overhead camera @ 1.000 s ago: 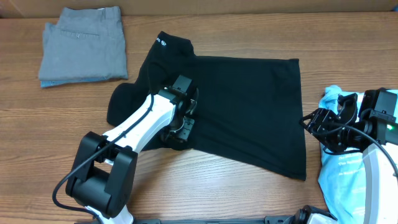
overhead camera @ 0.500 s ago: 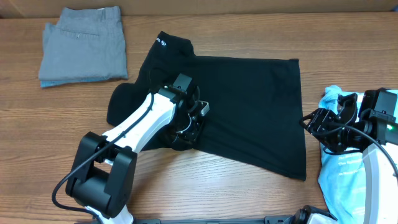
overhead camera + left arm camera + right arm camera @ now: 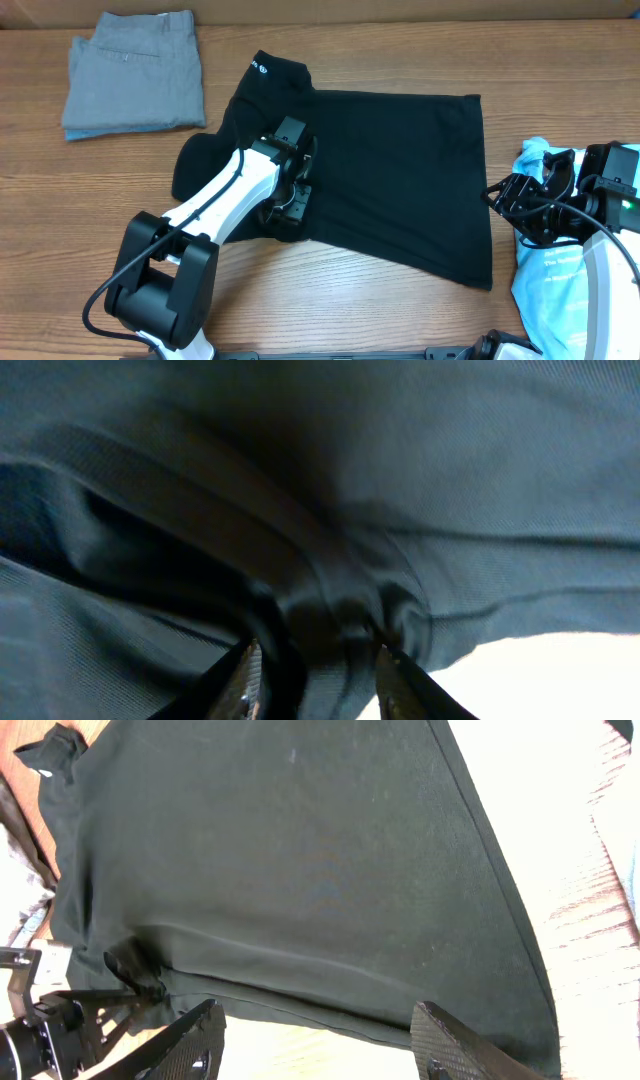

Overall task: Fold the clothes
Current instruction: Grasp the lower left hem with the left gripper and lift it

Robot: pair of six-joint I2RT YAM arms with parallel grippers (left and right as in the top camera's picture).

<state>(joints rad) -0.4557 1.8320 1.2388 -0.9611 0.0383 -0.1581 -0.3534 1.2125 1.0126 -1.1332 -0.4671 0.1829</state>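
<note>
The black shirt (image 3: 400, 170) lies spread on the wooden table (image 3: 330, 300), collar with a small white logo at the far left. My left gripper (image 3: 288, 205) sits at the shirt's near hem, on its left part. In the left wrist view its jaws (image 3: 315, 675) are partly open around a bunched fold of the black fabric (image 3: 400, 480). My right gripper (image 3: 512, 205) is open and empty, just off the shirt's right edge. In the right wrist view (image 3: 320, 1040) it hovers above the shirt's hem (image 3: 300, 850).
Grey folded trousers (image 3: 135, 70) lie at the far left corner. A light blue printed tee (image 3: 555, 280) is crumpled at the right edge under the right arm. The table's bare wood shows in front of the shirt.
Half a second ago the left gripper stood turned and a little further right on the shirt. Now it is back at the hem as a second ago. The right arm has not moved.
</note>
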